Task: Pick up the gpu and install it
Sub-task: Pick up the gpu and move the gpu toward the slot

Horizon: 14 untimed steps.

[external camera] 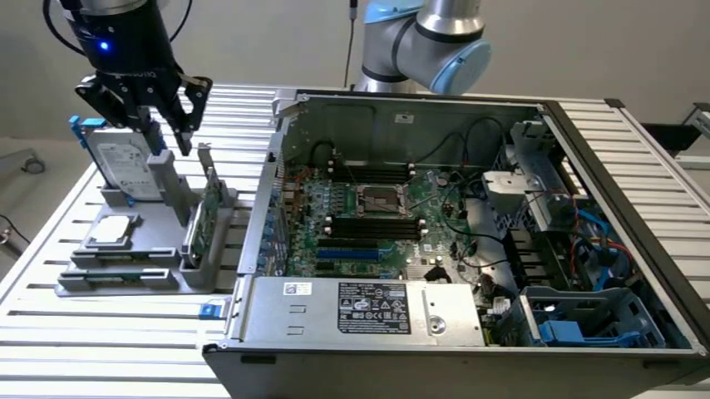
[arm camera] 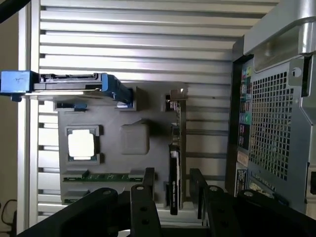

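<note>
Black metal end effector (external camera: 172,148) open, fingers spread above thin green gpu card (arm camera: 174,158), upright in grey moulded holder (arm camera: 133,140), ribbed aluminium desk (arm camera: 138,44).

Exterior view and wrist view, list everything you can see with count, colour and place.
Thin green gpu circuit card: one, green, upright in grey plastic holder tray.
Silver hard drive in blue frame: one, upright on tray.
Square silver processor chip: one, flat on tray.
Open metal computer case: one, grey, exterior view's right of tray.
Slatted aluminium table: one, silver, underneath.
Robot arm: one, grey-blue, behind case.
End effector: one, black, open, above gpu.
</note>
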Tool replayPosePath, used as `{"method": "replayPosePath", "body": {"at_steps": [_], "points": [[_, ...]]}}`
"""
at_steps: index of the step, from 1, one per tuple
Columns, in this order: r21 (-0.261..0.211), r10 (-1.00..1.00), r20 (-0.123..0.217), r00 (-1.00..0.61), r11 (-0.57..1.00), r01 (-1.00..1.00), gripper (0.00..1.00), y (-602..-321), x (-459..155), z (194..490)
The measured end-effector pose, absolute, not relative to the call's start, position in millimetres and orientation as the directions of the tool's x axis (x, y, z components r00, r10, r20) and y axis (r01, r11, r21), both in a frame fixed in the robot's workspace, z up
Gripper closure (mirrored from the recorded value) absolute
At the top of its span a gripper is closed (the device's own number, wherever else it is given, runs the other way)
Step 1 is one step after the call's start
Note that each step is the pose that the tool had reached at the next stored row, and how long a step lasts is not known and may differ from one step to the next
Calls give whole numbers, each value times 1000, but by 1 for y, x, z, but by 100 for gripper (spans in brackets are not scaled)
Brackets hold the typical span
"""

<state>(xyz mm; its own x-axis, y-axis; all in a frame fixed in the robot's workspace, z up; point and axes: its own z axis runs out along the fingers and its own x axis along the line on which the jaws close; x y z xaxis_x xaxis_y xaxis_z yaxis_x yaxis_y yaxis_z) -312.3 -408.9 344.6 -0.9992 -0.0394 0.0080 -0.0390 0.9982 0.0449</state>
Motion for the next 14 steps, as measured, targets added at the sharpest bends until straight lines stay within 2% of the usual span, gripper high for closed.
{"method": "replayPosePath", "body": {"at_steps": [14], "points": [[45,-103,8,-995,994,-103,58,-417,-307,319]]}}
